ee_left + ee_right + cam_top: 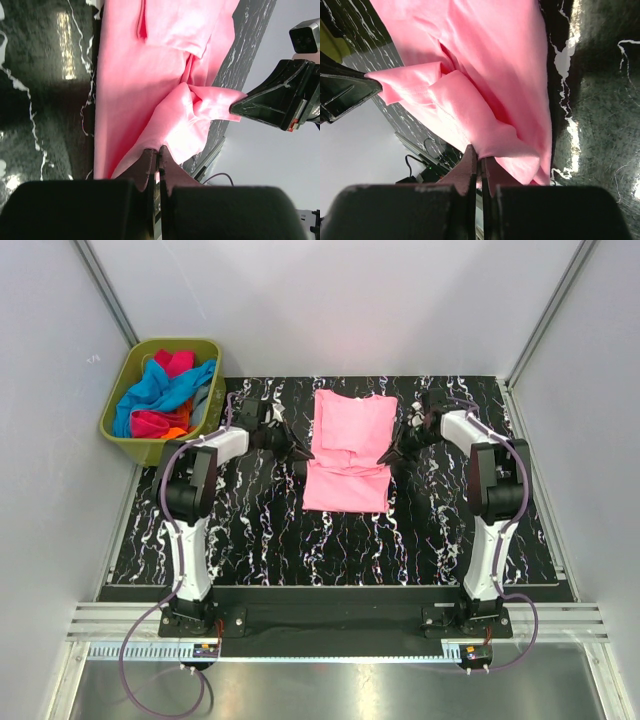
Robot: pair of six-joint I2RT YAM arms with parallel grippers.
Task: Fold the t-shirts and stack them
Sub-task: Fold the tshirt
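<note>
Several bright t-shirts (165, 392), heaped in olive bin (150, 450) — pink t-shirt (348, 485) outside

The shirt (348, 450) is soft, matt cloth, limp and creased. The tabletop (250, 530) is smooth and glossy (lamp glare shows on it), black with white veining. The bin (145, 448) looks like smooth plastic. The left pincer (156, 152) and right pincer (479, 150) look like matt black plastic.
</note>
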